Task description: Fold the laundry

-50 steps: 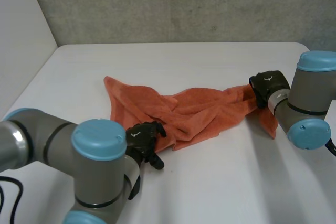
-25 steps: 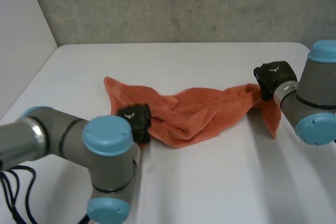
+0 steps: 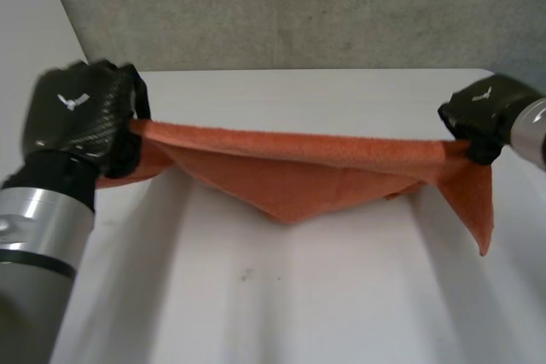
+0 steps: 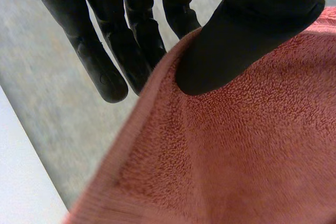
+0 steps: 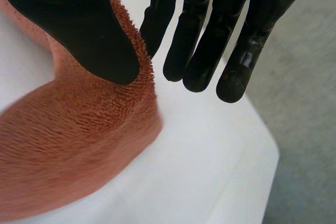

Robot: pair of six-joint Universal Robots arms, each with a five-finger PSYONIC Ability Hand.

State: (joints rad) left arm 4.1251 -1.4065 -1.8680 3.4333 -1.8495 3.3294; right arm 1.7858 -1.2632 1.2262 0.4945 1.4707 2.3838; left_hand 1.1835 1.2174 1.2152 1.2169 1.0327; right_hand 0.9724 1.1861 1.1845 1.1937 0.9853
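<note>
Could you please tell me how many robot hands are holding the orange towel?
2. The left hand pinches one end of the towel; the right hand pinches the opposite end, with the towel stretched between them.

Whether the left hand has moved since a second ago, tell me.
Yes. The left hand has gone left and up off the table, toward its far-left corner, pinching the towel.
</note>
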